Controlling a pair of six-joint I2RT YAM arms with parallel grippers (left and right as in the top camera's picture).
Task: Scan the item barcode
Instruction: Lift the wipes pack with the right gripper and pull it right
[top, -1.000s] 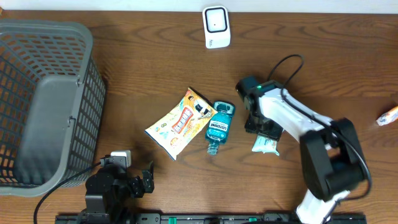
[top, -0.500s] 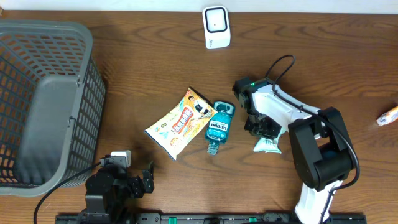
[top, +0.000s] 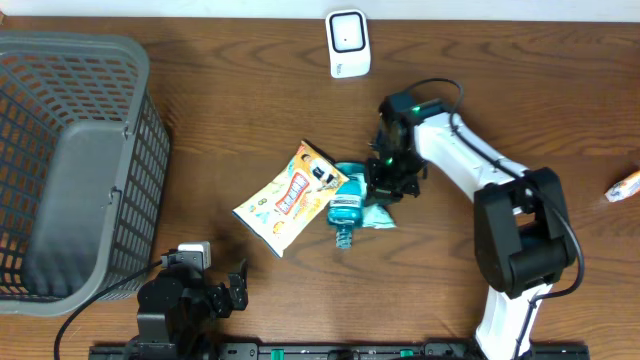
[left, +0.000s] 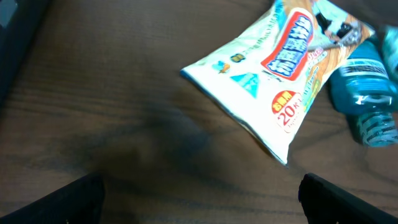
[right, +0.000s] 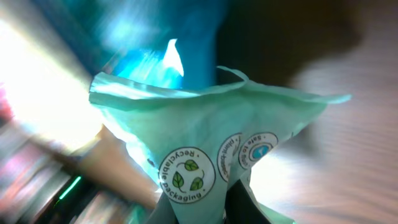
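Right wrist view puts my right fingers (right: 241, 210) pinched tight on the seam of the pale green packet (right: 211, 137), so its faces hang free for turning, I judge. A mouthwash bottle (top: 349, 205) lies just beside them, with the scanner (top: 348, 42) well beyond. My left fingers (left: 348, 199) gape wide and empty, parked aside.

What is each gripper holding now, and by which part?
The right gripper pinches the pale green packet by one edge, near its round recycling marks. The left gripper is open, holding nothing.
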